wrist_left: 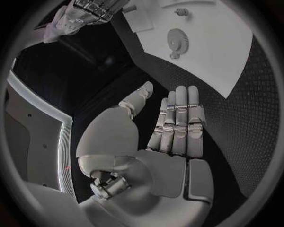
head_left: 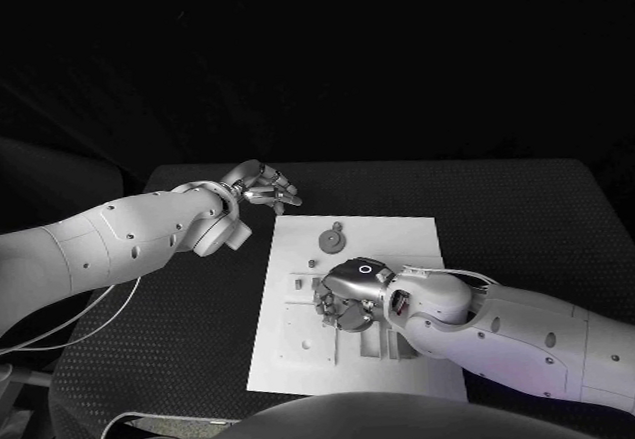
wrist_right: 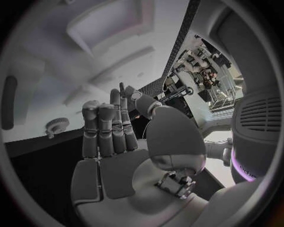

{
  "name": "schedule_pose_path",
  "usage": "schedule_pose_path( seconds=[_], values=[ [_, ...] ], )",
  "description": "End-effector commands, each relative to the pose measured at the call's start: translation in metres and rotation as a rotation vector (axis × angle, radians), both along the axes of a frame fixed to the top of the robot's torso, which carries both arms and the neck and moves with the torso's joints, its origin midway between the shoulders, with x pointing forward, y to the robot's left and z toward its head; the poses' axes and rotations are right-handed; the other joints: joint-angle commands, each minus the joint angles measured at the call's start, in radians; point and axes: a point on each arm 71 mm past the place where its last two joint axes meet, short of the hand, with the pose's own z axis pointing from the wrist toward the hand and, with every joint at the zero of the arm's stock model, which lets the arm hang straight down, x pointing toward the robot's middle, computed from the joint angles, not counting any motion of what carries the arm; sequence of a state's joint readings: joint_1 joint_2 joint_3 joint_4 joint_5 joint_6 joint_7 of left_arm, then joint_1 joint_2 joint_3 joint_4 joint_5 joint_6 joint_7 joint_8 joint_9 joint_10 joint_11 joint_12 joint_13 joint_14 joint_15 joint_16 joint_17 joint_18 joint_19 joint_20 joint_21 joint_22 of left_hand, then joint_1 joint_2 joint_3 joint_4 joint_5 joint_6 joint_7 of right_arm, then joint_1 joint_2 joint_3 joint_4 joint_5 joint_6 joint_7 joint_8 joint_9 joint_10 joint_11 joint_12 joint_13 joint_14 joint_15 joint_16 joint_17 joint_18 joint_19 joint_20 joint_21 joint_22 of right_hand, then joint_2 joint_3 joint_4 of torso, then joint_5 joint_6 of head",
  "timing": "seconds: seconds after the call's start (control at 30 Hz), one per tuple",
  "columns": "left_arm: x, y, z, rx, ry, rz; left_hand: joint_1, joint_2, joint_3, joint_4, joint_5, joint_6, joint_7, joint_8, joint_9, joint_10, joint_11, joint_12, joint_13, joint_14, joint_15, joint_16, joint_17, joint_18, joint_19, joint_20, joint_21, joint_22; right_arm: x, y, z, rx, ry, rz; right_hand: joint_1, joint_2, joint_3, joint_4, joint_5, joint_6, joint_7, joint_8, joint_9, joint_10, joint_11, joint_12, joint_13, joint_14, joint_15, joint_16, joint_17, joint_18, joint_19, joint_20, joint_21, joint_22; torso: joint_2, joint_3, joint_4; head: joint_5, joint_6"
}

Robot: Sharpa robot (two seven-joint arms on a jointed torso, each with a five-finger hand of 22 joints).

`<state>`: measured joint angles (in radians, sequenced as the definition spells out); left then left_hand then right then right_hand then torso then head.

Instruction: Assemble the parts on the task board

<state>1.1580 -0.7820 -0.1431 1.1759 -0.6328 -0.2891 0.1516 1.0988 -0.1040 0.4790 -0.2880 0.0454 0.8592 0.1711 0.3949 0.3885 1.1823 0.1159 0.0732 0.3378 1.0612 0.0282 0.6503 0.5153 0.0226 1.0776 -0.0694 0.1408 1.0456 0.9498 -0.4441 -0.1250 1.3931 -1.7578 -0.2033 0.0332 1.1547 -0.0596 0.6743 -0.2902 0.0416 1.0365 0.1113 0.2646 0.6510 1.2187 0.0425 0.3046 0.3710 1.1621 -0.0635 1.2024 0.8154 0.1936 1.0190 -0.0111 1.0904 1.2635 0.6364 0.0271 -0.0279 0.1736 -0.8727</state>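
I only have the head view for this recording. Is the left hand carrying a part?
Observer: No. The left wrist view shows the left hand with a bare palm and its fingers straight, side by side.
Operator: And the right one, over the board?
Observer: In its own wrist view the right hand also has a bare palm and reaches towards the task board. I cannot tell whether its thumb pinches anything.
Operator: The gear?
Observer: The gear lies flat on the board, away from the left hand, and its teeth show plainly.
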Motion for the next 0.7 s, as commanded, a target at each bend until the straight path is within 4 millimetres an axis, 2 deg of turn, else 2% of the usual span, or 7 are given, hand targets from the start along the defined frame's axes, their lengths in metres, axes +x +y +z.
schedule_pose_path(
  seconds=[0.03,0.7],
  values=[
    [-0.0001,-0.0017,0.001,-0.011,-0.002,-0.01,0.001,0.006,-0.006,0.0,0.005,-0.005,0.001,-0.005,0.0,-0.008,-0.001,-0.005,-0.001,0.005,0.001,-0.004,0.002,0.018,0.006,0.001,-0.007,-0.001,-0.0007,0.0005,-0.0027,-0.024,-0.003,0.02,0.0,0.007,0.005,0.0,0.007,0.006,0.001,0.003,0.0,0.006,-0.001,-0.005,-0.001,-0.003,-0.004,-0.004,-0.001,0.068,0.002,-0.007,-0.004,-0.001,0.0,-0.0001,0.0001,-0.001,0.0],
    [-0.0007,-0.0022,0.0011,-0.012,0.0,-0.012,0.001,0.007,-0.007,0.0,0.005,-0.005,0.001,-0.005,0.0,-0.009,-0.001,-0.004,-0.002,0.005,0.001,-0.006,0.004,0.017,0.006,0.001,-0.008,-0.001,-0.0032,0.0072,-0.008,-0.033,0.0,0.032,0.0,0.007,0.005,0.0,0.007,0.006,0.002,0.003,0.0,0.007,-0.001,-0.007,-0.002,-0.003,-0.004,-0.004,-0.001,0.068,0.002,-0.007,-0.004,-0.001,0.0,0.0003,0.0,0.003,0.0]
  ],
)
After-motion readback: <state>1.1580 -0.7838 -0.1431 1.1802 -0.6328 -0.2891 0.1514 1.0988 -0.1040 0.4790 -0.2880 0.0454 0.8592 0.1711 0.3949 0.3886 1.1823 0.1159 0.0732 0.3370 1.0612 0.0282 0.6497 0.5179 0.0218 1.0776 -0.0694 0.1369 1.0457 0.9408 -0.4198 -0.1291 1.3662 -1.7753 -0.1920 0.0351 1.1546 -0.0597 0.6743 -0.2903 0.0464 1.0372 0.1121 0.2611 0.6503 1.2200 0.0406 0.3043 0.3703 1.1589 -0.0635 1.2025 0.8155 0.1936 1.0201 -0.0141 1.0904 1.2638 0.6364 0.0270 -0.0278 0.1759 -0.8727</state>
